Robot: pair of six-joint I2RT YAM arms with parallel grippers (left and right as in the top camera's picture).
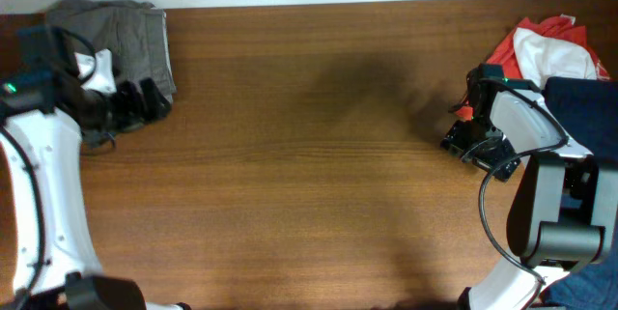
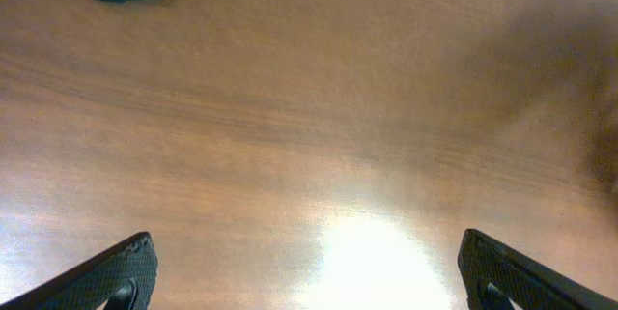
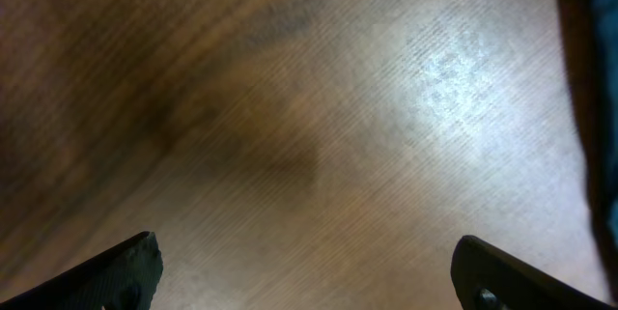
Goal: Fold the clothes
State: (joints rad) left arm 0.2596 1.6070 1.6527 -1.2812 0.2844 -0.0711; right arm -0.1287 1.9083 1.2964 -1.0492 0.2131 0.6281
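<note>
**Both grippers empty, clothes at table edges**

Best to pull one piece to the bare centre of the table [image 1: 309, 155], spread flat, pinch hem corners, not mid-cloth. Far left: shorts [image 1: 121, 35], grey, compact bundle, just beside left gripper [image 2: 307, 247], jaws wide apart, nothing held. Right gripper [image 3: 304, 245] likewise spread, empty. Far right: red-and-white piece [image 1: 536, 44] and navy piece [image 1: 584, 107], heaped, crumpled.
</note>
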